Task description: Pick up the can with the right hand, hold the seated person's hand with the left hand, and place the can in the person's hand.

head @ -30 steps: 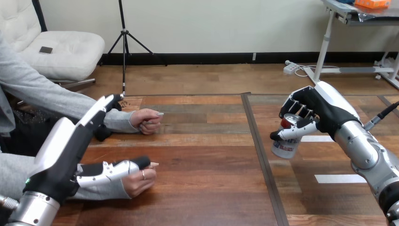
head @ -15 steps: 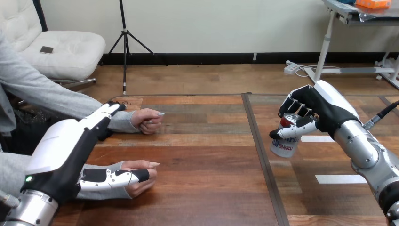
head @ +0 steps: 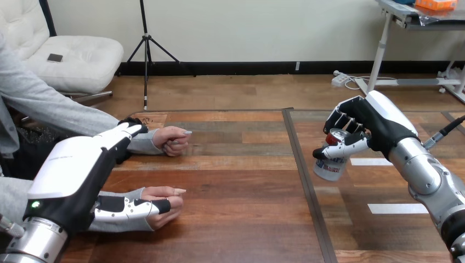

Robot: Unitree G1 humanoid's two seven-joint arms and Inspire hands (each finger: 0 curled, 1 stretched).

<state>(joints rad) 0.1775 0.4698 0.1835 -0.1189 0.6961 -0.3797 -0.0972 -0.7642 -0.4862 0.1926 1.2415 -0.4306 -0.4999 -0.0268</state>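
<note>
Can [head: 329,164] — inside curled fingers of right hand [head: 374,127]; left hand [head: 71,175] seemingly uncurled.

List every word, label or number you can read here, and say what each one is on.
On the can: red and dark print on its side, too blurred to read.
No other text to read.
</note>
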